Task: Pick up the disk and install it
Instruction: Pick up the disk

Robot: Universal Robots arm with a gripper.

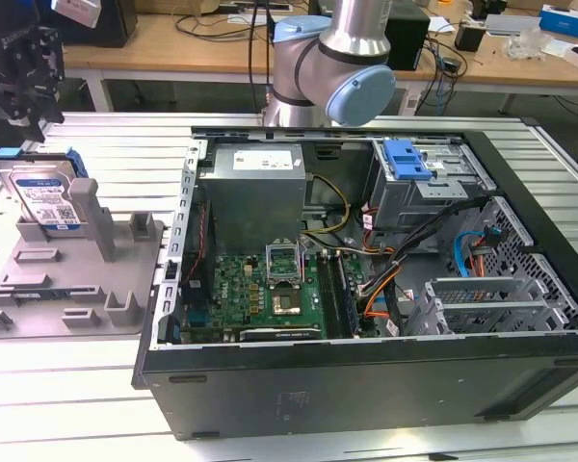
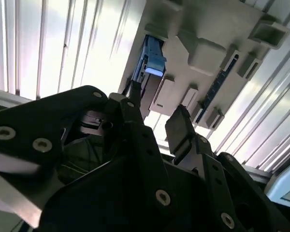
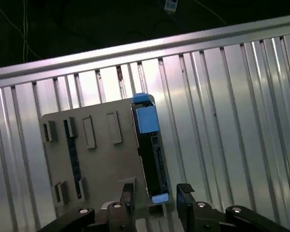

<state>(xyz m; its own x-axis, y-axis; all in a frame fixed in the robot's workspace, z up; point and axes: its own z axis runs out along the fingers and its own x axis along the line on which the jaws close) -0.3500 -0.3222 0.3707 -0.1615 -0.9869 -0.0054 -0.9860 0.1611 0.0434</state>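
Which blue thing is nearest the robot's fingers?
The blue-framed disk standing on edge in the grey stand, right below the fingers. The blue latch sits far off inside the computer case.

Disk [image 1: 46, 197] metal, blue plastic; holder [image 1: 77, 279] matt grey plastic; table [image 3: 232, 96] shiny ribbed metal

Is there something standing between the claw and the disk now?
Nothing visible does. In the first wrist view the open claw hangs over the disk, which stands on edge in the grey holder, and the space between them is free.
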